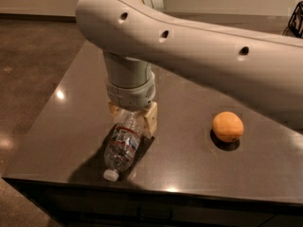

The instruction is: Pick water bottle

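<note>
The water bottle (122,148) is seen lying on its side on the dark surface (189,174), toward the front-left corner. Its white cap (111,175) is pointed at the front edge and its base is turned toward the middle. The pincer (132,124) is held straight down over the base end, under the thick white arm (199,56). Its tan fingers (150,119) are closing in on the two sides of the bottle, one on each side, but the bottle is not yet pinched between them. Nothing else is touched by the pincer. The bottle appears to rest on the surface along its full length, so the lift is judged not yet made.

The step in hand is taken to be securing the grip before raising. The squeeze should be kept firm but not crushing, since thin ribbed plastic is likely to buckle and slip. Because the hold will be near one end, the cap end may be expected to sag, so the lift is best made slowly and straight up. The orange (227,126), well apart toward the right edge, need not be disturbed.
</note>
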You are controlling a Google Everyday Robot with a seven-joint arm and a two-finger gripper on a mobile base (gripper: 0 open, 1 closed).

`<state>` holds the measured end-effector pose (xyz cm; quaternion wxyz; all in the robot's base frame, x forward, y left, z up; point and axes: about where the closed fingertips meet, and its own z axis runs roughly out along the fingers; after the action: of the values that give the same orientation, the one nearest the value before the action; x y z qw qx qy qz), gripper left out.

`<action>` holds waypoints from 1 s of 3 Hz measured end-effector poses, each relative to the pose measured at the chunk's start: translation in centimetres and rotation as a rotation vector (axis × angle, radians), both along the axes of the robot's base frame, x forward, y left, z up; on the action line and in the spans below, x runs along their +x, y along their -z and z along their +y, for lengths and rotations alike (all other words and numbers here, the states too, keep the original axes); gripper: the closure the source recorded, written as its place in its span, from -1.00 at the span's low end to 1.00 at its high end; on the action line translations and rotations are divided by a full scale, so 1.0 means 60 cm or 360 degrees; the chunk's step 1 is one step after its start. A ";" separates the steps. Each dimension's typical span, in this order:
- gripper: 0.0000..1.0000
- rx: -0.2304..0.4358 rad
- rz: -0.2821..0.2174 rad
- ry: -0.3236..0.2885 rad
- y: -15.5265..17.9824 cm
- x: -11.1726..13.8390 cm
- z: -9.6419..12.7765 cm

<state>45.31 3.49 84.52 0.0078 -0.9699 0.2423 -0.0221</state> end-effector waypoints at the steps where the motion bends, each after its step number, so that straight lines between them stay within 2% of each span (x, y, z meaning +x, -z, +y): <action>1: 0.25 0.0003 -0.0001 0.0028 -0.006 0.006 0.005; 2: 0.72 0.0039 -0.0006 0.0122 -0.028 0.024 0.009; 3: 1.00 0.0078 -0.0011 0.0264 -0.055 0.052 0.010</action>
<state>48.44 4.06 87.79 0.0305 -0.9460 0.3222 -0.0199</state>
